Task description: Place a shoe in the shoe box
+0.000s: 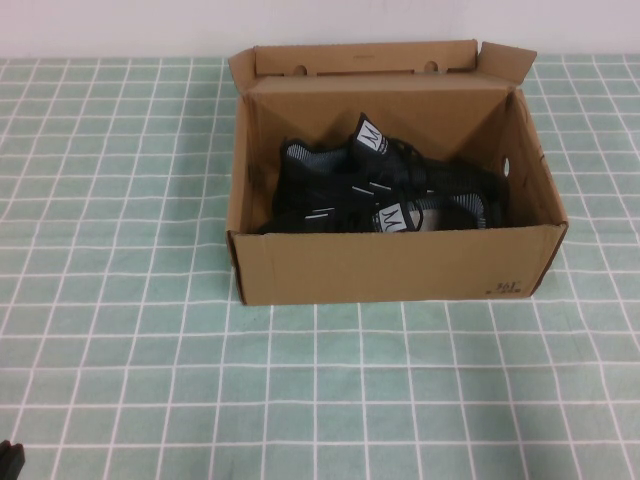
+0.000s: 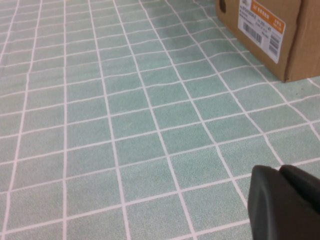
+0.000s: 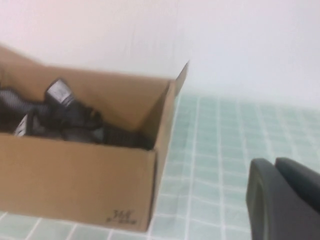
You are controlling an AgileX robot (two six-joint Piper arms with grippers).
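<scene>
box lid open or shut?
Open. The box has its lid folded back upright behind it, with black shoes visible inside from above.

You've got a table covered by a green tablecloth with a white grid pattern, slightly wrinkled in places. Behind it runs a plain white wall. Lighting's soft and even, with only faint shadows on the cloth.

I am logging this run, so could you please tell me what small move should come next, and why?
Probably close the hinged lid: both shoes already lie inside the open shoe box. The left end effector and right end effector sit shut and empty, raised above the table.
</scene>
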